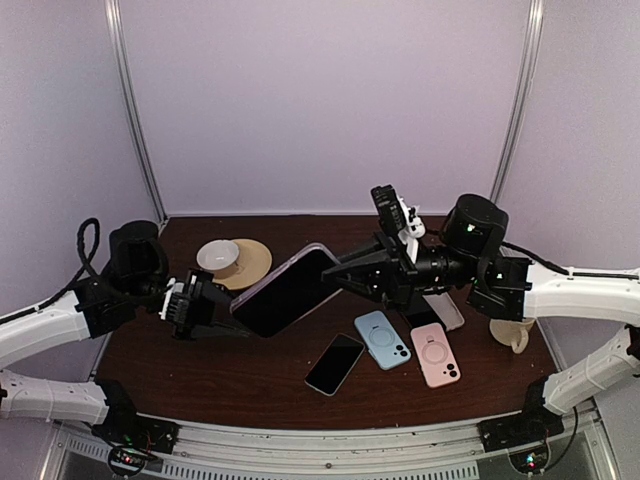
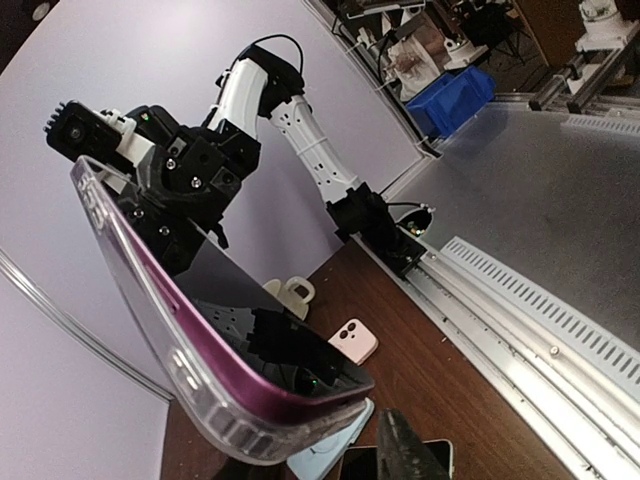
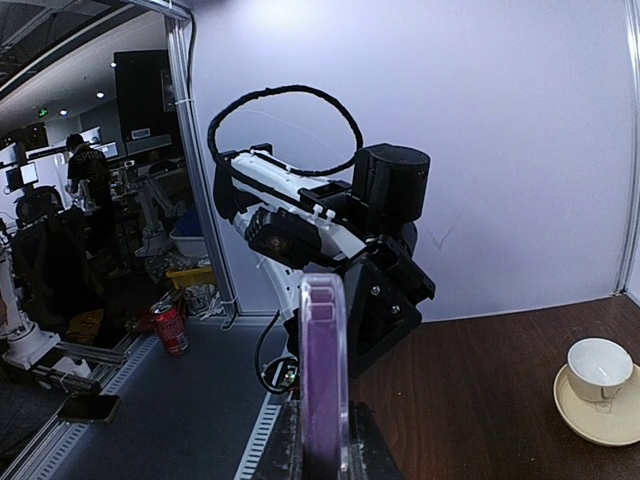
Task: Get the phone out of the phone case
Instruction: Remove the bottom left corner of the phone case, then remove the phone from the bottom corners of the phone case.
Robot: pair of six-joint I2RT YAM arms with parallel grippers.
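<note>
A purple phone point(image 1: 285, 295) in a clear phone case point(image 1: 305, 254) hangs above the table between my two arms. My right gripper point(image 1: 345, 275) is shut on its right end. In the right wrist view the phone point(image 3: 322, 350) stands edge-on between the two fingers, inside the case point(image 3: 343, 360). My left gripper point(image 1: 222, 308) is at its left end. In the left wrist view the phone's point(image 2: 200, 330) near corner stands lifted out of the clear case point(image 2: 130, 300). One finger point(image 2: 405, 450) shows there, apart from that corner; the other is hidden under the case.
On the brown table point(image 1: 200, 370) lie a black phone point(image 1: 334, 363), a blue case point(image 1: 382, 339) and a pink case point(image 1: 436, 354). A white cup on a tan saucer point(image 1: 218, 256) sits at the back left. A beige mug point(image 1: 512, 333) stands at the right.
</note>
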